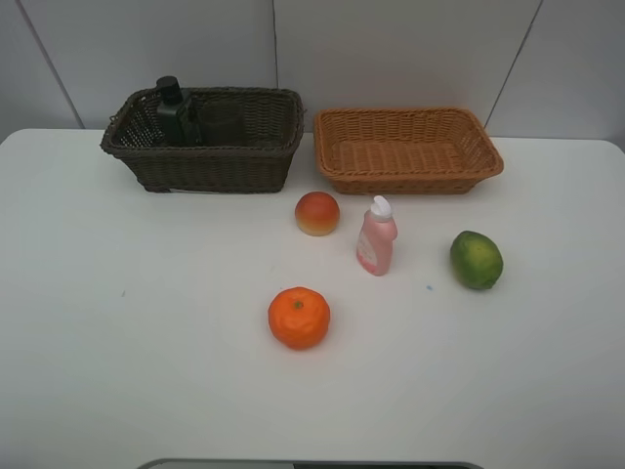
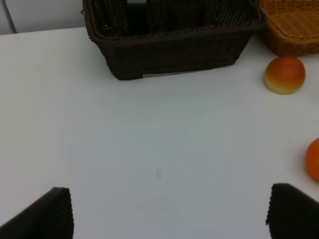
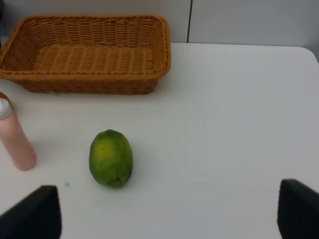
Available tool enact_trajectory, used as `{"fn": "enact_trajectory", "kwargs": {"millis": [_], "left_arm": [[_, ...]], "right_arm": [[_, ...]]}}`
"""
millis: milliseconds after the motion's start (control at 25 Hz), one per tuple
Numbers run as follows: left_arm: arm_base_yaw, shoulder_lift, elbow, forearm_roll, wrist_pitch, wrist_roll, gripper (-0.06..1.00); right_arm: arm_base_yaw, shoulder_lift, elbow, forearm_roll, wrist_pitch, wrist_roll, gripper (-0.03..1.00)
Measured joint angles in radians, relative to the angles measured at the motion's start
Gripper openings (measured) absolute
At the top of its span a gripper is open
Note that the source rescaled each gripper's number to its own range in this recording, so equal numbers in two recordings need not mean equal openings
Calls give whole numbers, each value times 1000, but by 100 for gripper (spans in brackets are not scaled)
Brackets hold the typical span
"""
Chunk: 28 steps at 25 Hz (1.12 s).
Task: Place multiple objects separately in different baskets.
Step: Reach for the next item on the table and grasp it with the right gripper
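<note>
A dark green-black bottle (image 1: 176,109) stands in the deep dark brown basket (image 1: 205,166) at the back left. A dim cup-like shape (image 1: 223,122) sits beside it. The orange-tan basket (image 1: 408,181) at the back right holds nothing. On the table are a red-orange peach-like fruit (image 1: 317,213), a pink white-capped bottle (image 1: 376,237) standing upright, a green lime (image 1: 477,259) and an orange (image 1: 299,318). My left gripper (image 2: 169,201) is open and empty, short of the dark basket (image 2: 174,50). My right gripper (image 3: 169,201) is open and empty, with the lime (image 3: 110,158) just ahead of it.
The white table (image 1: 117,322) ends at a grey panelled wall (image 1: 391,49) right behind the baskets. Neither arm shows in the exterior high view. In the right wrist view the pink bottle (image 3: 15,139) stands beside the lime, with the tan basket (image 3: 89,84) beyond.
</note>
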Motion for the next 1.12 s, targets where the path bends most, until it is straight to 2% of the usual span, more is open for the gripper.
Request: {"fn": "enact_trajectory", "kwargs": {"millis": [160,600,880,1120], "left_arm": [[-2,-2,0,-25,0,20,100],[12,-2,1,-29,0,25,100],[177,-2,1,-29,0,26,100],[270,-2,1,-29,0,26,100]], "right_arm": [[0,0,0,0,0,0,86],[0,0,0,0,0,0,86],[0,0,0,0,0,0,86],[0,0,0,0,0,0,86]]}}
